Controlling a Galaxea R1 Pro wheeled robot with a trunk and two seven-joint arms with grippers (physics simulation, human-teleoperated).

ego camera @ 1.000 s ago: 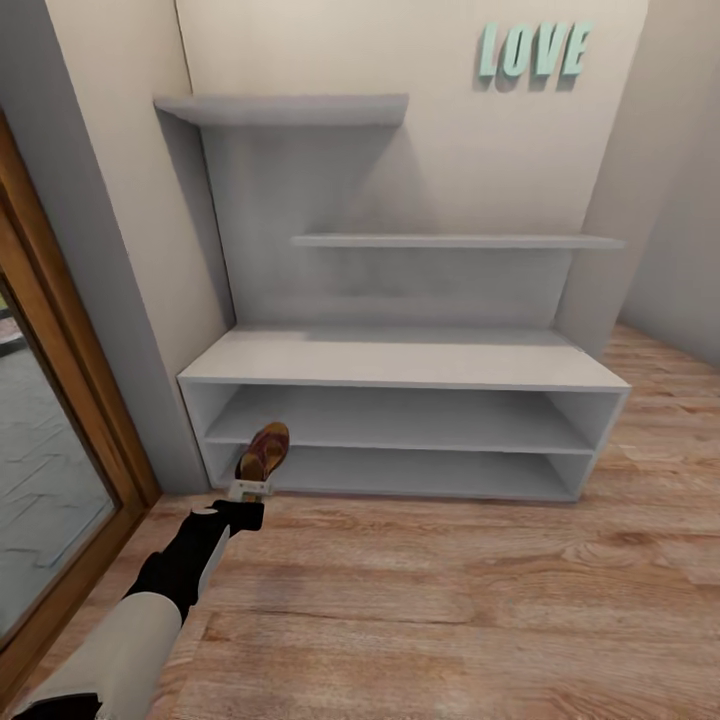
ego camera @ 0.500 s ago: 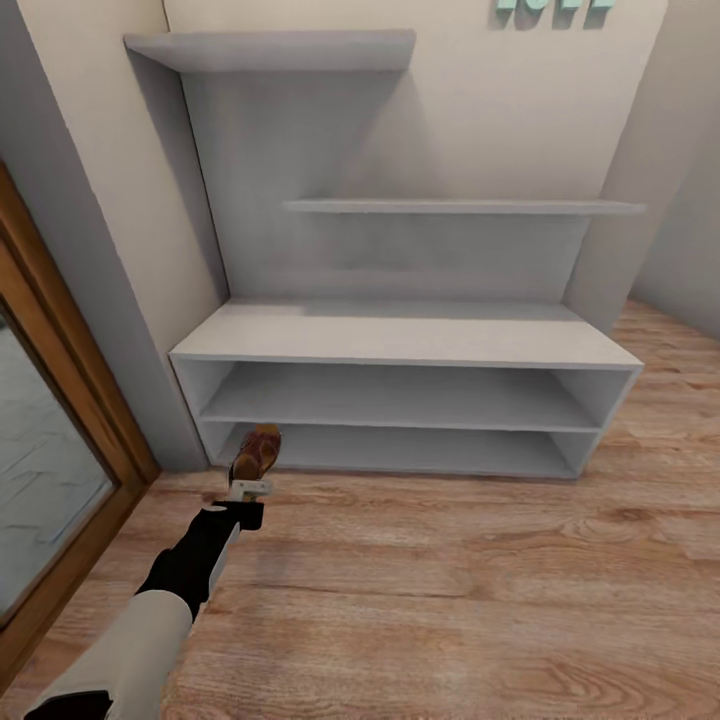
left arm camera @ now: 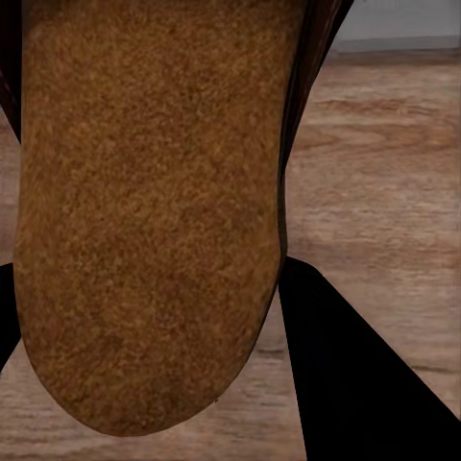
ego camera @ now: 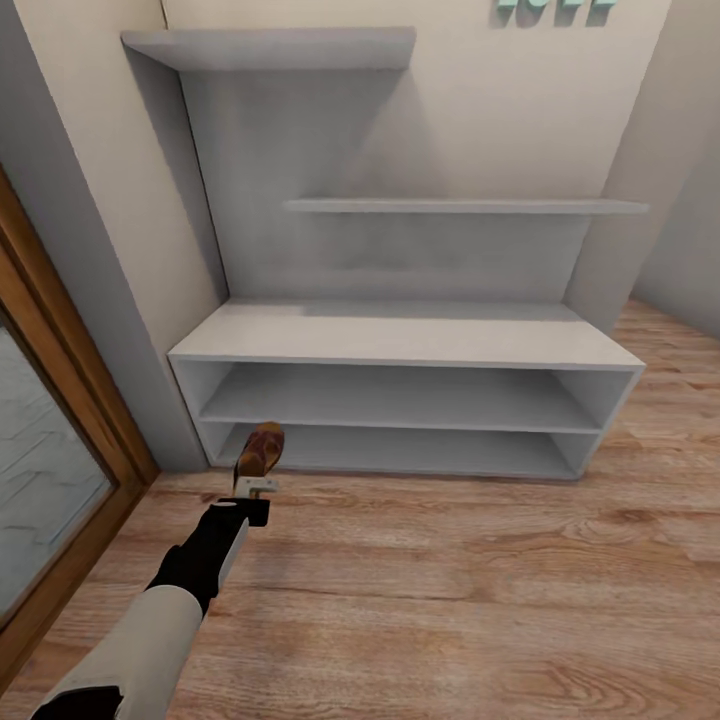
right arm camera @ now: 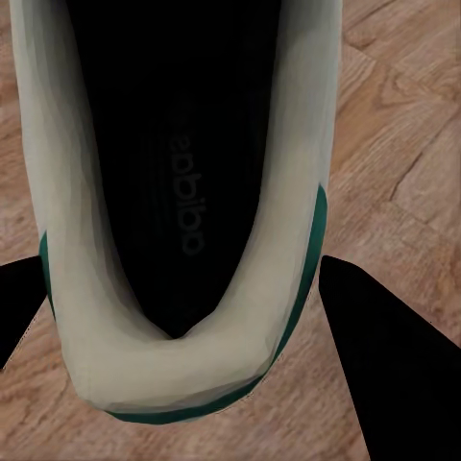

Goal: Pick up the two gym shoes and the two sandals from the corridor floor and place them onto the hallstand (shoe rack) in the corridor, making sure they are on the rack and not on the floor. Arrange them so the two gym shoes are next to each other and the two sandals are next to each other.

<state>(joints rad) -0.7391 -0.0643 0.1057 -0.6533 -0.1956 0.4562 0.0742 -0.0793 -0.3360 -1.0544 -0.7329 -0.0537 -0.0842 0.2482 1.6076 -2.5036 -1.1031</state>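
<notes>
The left gripper (ego camera: 251,487) pinches a brown leather sandal (ego camera: 259,449), held at seven o'clock before the pale grey-white hallstand (ego camera: 400,345), at its lowest shelf's left end, above the wood-grain plank floor (ego camera: 450,600). The right gripper (right arm camera: 178,365) pinches a white, green-trimmed gym shoe (right arm camera: 182,211) by its heel.

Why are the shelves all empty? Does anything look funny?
Nothing is broken or spilled. The hallstand holds no shoes yet. A sandal hangs in the left gripper just in front of its bottom shelf, above the corridor floor. The right gripper holds a gym shoe.
</notes>
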